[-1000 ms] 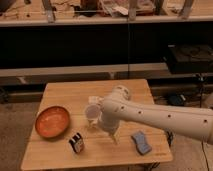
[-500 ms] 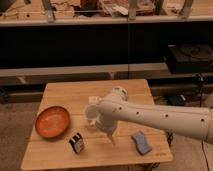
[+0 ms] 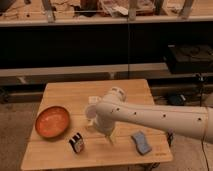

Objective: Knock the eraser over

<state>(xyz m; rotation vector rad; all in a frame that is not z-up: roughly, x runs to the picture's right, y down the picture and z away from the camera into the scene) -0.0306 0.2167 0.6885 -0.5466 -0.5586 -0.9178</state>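
The eraser [image 3: 76, 142] stood upright near the front edge of the wooden table [image 3: 60, 92], with the orange bowl [image 3: 52, 121] just beside it at about ten o'clock. The white arm [image 3: 150, 116] reached in from three o'clock, and the gripper [image 3: 108, 138] hung well above the tabletop at roughly three o'clock from the eraser, apart from it and not touching. A clear cup [image 3: 91, 112] sat close against the arm's wrist, partly hidden, and a flat blue pad [image 3: 141, 142] lay further toward three o'clock. The knock looked not yet made, and the likely next move was a sideways sweep toward nine o'clock. The main risk seemed to be the wrist or forearm clipping the cup (it was very near) during that sweep. A sweep too high could pass over the short block, and a hard one might send it off the front edge or into the bowl.
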